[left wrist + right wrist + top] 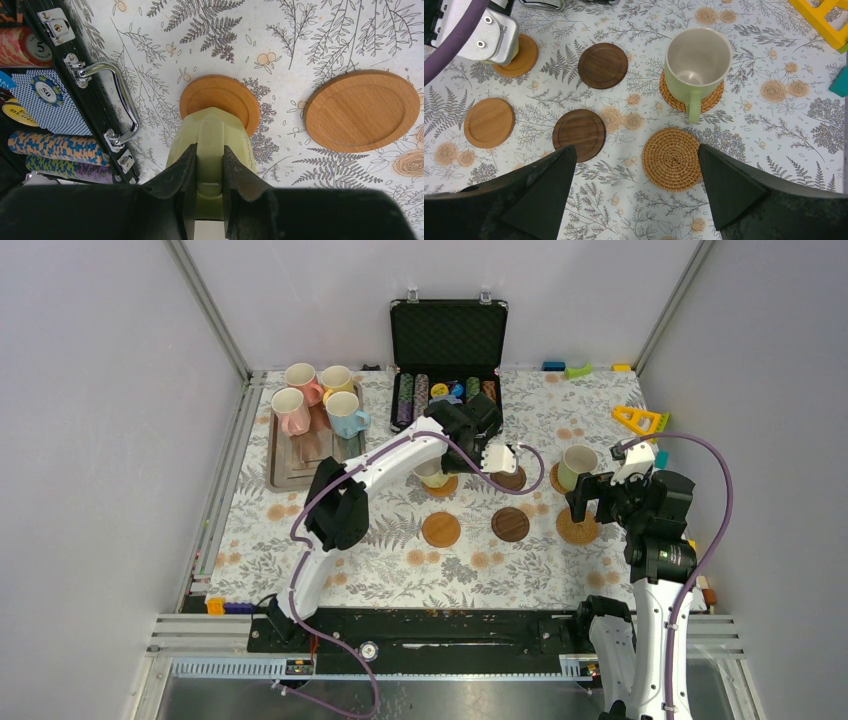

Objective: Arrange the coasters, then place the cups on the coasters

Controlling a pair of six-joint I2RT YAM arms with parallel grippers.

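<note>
Left wrist camera caught the left gripper (210,152) clamped on the handle of a pale green mug (212,127). The cup overlapped one edge of an orange-brown wooden coaster (220,95) near the open poker chip case (55,100), and we could not tell whether its base had touched down. We judged this placement the risky part. Held by the handle alone, the mug could have tipped or swung. It also looked short of centre, so a release might have left it straddling the coaster's rim and rocking. A sideways correction might have dragged the light disc across the floral cloth (310,35). From the right wrist we saw the right gripper (635,150) with its jaws wide apart and empty above a bare woven coaster (672,159). It was close to a second green mug (698,57) already seated on its own woven mat (716,97). That mug's handle pointed toward the bare coaster, so we thought a careless descent could have clipped it. From overhead, four mugs (347,412) waited on the metal tray (285,470), well apart from the two dark wood coasters (579,134). Fetching them, we reckoned, would bring both arms close together over the middle of the table.
</note>
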